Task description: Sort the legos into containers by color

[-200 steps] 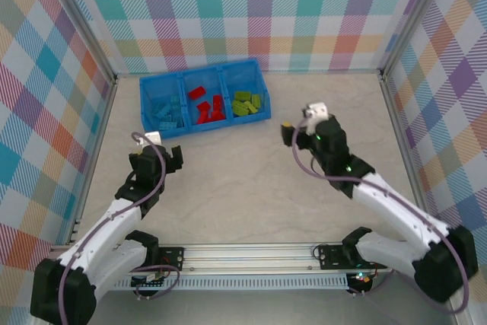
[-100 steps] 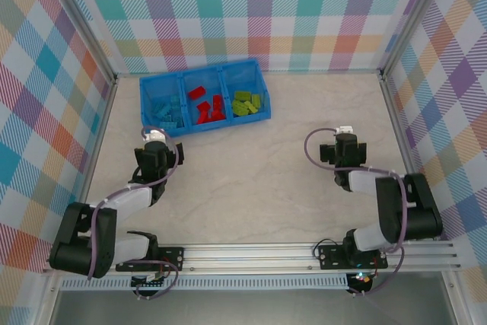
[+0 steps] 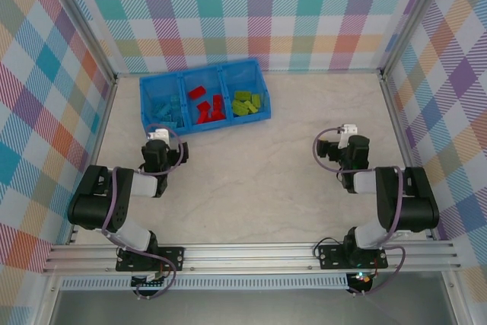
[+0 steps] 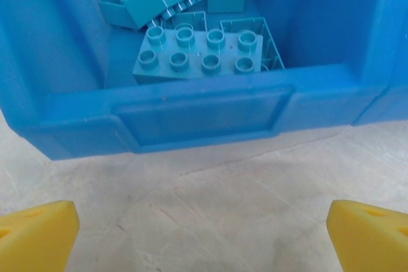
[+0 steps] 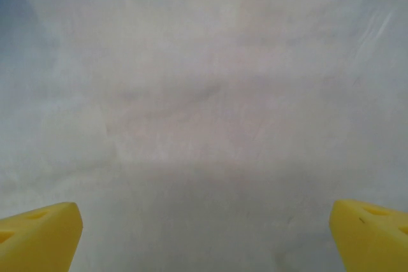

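- One blue tray (image 4: 197, 116) is sitting on the desk (image 3: 251, 180), dividing into three compartments (image 3: 211, 81).
- At least five light blue legos (image 4: 197, 52) are lying in the left compartment, the pile hiding any others.
- About four red legos (image 3: 209, 108) are lying in the middle one.
- Four or five lime green legos (image 3: 245, 103) are lying in the right one.
- Two arms (image 3: 114, 195) are each showing two yellow fingers (image 4: 35, 234).

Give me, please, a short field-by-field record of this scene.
Tray: blue, three compartments, far left of table
Left compartment: light blue legos
Middle compartment: red legos
Right compartment: lime green legos
Left gripper: open, empty, facing the tray's near wall
Right gripper: open, empty, over bare table
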{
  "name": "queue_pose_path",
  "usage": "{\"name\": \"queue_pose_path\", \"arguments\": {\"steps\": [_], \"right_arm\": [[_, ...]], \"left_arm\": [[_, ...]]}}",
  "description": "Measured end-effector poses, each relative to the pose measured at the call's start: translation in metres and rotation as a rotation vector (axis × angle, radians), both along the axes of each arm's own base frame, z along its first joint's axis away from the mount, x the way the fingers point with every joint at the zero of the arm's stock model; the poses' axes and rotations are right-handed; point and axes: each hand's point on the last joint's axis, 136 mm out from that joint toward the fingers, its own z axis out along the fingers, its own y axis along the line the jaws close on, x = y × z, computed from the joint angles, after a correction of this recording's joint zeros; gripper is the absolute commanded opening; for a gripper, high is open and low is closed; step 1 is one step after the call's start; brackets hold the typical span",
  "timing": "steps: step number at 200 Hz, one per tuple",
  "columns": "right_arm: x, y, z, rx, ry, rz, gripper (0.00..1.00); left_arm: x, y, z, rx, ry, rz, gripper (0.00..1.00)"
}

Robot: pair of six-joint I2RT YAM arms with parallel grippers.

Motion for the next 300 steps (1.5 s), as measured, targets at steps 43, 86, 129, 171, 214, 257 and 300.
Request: {"name": "queue_pose_path", "arguments": {"steps": [43,86,129,171,214,257,300], "right_arm": [[0.004,-0.005,0.016,0.018,-0.104,-0.043,1.00],[0.007,0.005,0.020,0.029,-0.110,0.009,1.00],[0.008,0.009,0.022,0.004,-0.123,-0.001,1.00],[-0.002,0.010,0.021,-0.007,-0.154,0.005,1.00],[0.009,0.008,0.030,-0.002,-0.163,-0.005,1.00],[0.008,0.011,0.029,0.000,-0.161,0.014,1.00],[0.009,0.009,0.026,0.001,-0.141,0.004,0.99]], "left_arm": [[0.005,-0.001,0.007,-0.015,-0.025,-0.009,1.00],[0.005,-0.002,0.007,-0.019,-0.026,-0.015,1.00],[0.005,-0.002,0.007,-0.020,-0.026,-0.017,1.00],[0.005,-0.002,0.007,-0.020,-0.026,-0.017,1.00],[0.005,-0.002,0.007,-0.020,-0.026,-0.017,1.00],[0.005,-0.003,0.007,-0.020,-0.026,-0.017,1.00],[0.005,-0.002,0.007,-0.020,-0.026,-0.017,1.00]]}}
